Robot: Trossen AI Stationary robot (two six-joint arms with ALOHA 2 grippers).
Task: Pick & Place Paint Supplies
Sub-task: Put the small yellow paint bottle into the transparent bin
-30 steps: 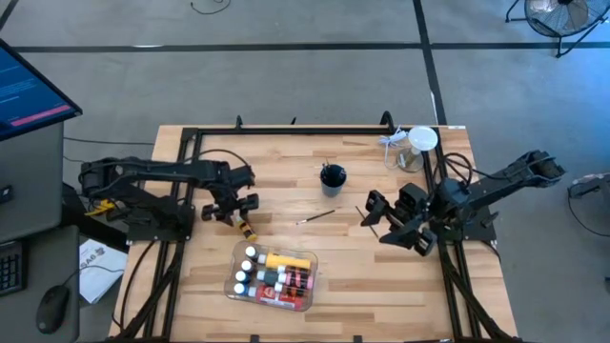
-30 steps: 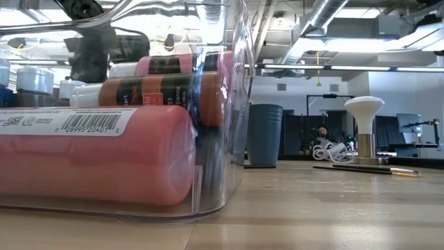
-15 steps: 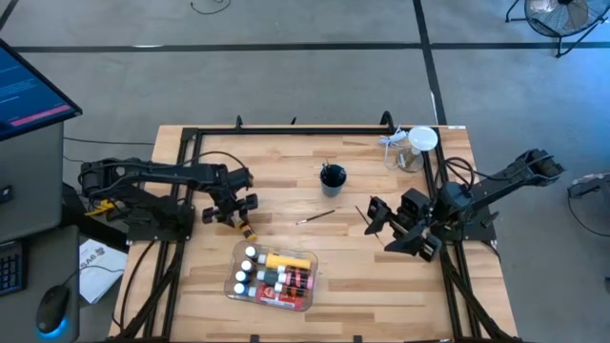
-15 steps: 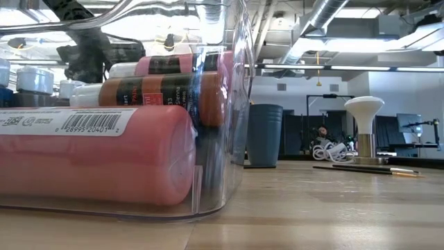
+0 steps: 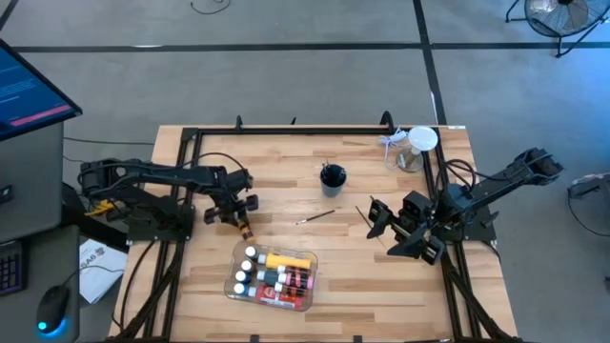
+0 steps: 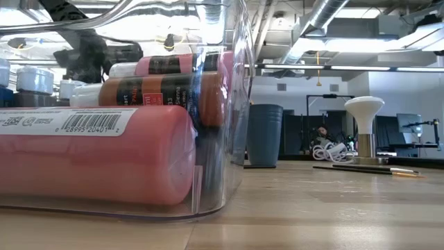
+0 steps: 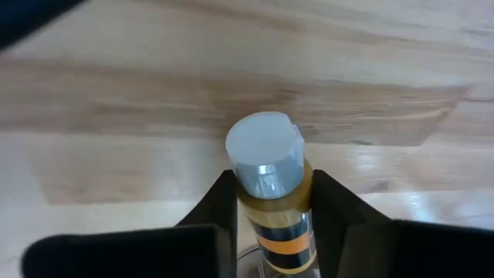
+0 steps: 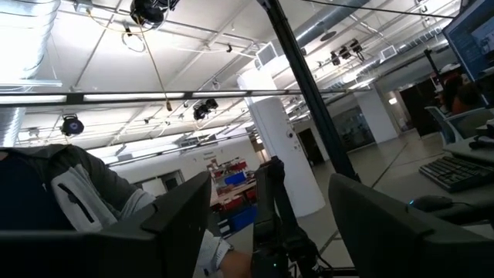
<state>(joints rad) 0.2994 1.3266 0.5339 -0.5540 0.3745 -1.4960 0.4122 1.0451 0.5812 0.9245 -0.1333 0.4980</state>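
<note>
- Tabletop: light wood planks with a dark frame along its far edge.
- Clear bin near the front edge, packed with paint bottles.
- Dark cup at centre.
- Thin brush lying flat just in front of the cup.
- Small paint bottle in the left gripper, left of centre.
- Clear jar with white lid at the far right corner.

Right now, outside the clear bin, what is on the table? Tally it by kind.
Paint bottle, gripped by the left gripper: 1
Loose brushes: 3
Dark cup: 1
Clear jar with white lid: 1
Total: 6
</note>
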